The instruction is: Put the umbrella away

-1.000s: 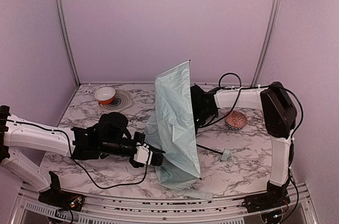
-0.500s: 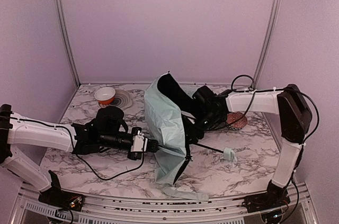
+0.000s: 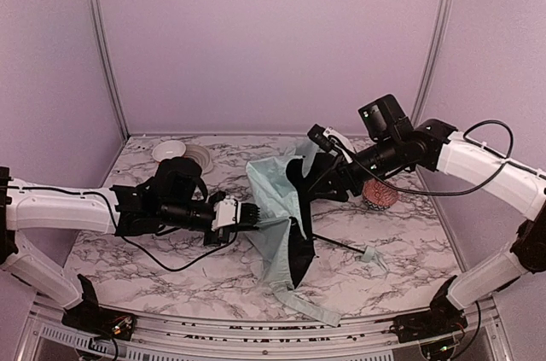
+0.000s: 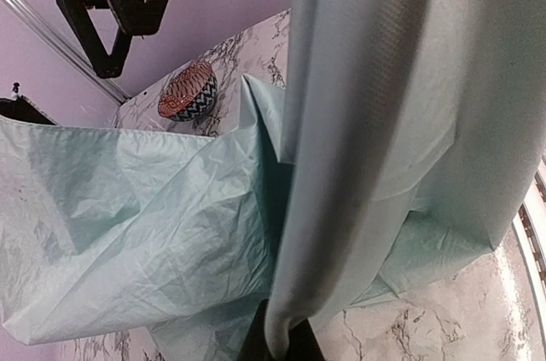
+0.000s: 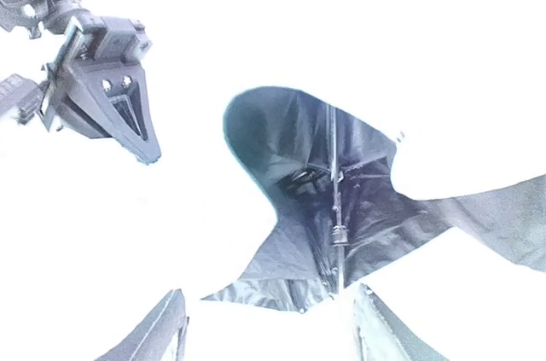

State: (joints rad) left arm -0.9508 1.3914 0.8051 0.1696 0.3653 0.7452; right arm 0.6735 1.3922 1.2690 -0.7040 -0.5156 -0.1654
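Lilac walls close in a marble tabletop [image 3: 409,271] (white with grey veins). On it lies the umbrella [image 3: 275,207], half folded on its side between the two arms. Its mint-green canopy is crumpled and the dark underside faces the right arm.

The left pincer [image 3: 246,214] is pressed together on a fold at the canopy's edge. In the left wrist view the thin fabric rises straight out of its closed tips and hangs across the frame.

The right pincer [image 3: 314,182] hangs off the tabletop at the canopy's far side. Its fingers [image 5: 162,331] are spread with nothing between them. Its own camera (badly washed out) shows the ribs and the black shaft [image 5: 331,173] just beyond the tips.

The shaft runs out from under the canopy, away from the left pincer. It ends in the small pale green handle [image 3: 368,254], which rests on the tabletop nearer the arm bases than the right pincer.

A pink patterned bowl [image 3: 380,195] sits just to the right of the right pincer, under its arm. Well behind the left pincer, near the back wall, a white bowl [image 3: 169,149] rests at the edge of a round plate [image 3: 200,159].
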